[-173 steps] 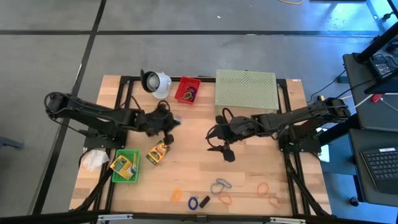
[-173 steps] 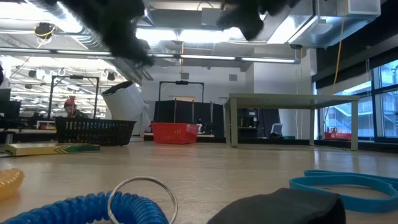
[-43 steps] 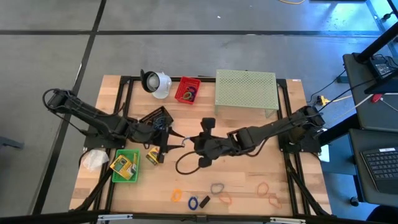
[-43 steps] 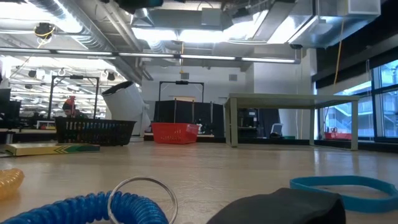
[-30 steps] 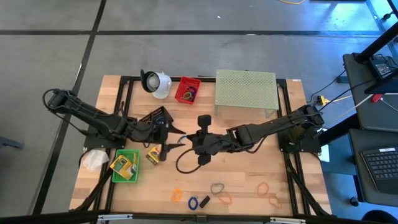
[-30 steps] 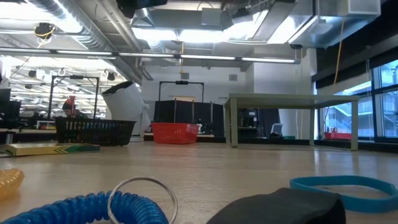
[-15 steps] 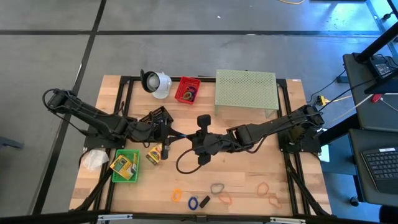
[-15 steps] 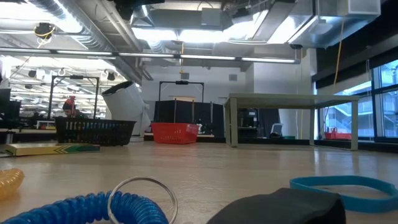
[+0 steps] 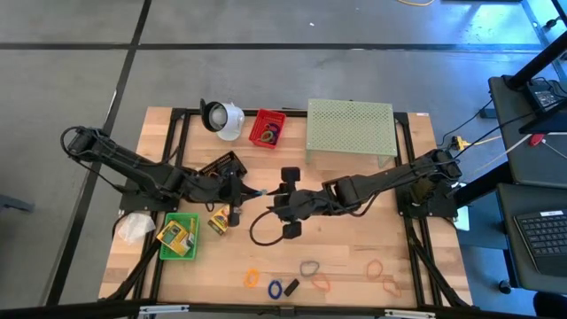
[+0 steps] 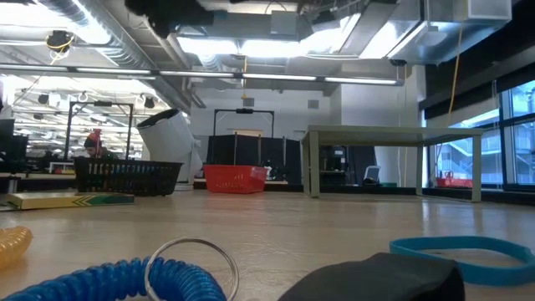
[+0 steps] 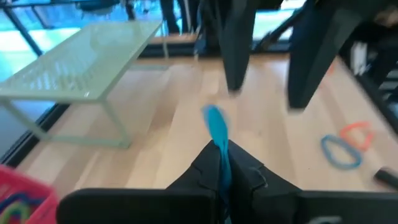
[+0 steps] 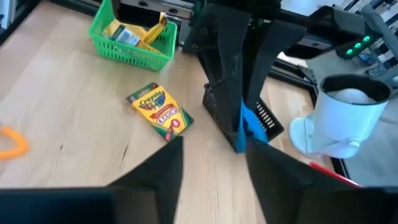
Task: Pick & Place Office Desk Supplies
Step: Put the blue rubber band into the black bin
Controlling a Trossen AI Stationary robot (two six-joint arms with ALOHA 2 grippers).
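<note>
At the middle of the wooden table (image 9: 354,239) the two arms are met tip to tip, and a blue rubber band (image 11: 217,134) is seen clamped between the closed fingers of the left gripper (image 11: 222,163), standing up out of them and held clear of the tabletop. A second ago the left jaws were spread and the band was gripped by the right gripper (image 9: 262,197); that grip has since been let go, and the right gripper's fingers (image 12: 278,180) are now parted on either side of the band, with the left gripper's fingers (image 12: 231,93) pinching it just ahead of them. The right arm has drawn slightly back from the meeting point since half a second ago, while the left arm has kept its place. A crayon box (image 12: 160,111) is left lying flat on the wood just beside the left gripper, as before, and another crayon box (image 9: 174,234) lies in the green basket (image 9: 190,218) near the left front corner. The loose supplies along the front edge are unchanged: an orange loop (image 9: 252,278), a blue coil (image 10: 100,282), a black clip (image 9: 291,286), a blue loop (image 9: 309,267) and orange bands (image 9: 379,268). The red basket (image 9: 267,129), white cup-shaped object (image 9: 221,116) and pale green mesh stand (image 9: 350,126) remain at the far side.
</note>
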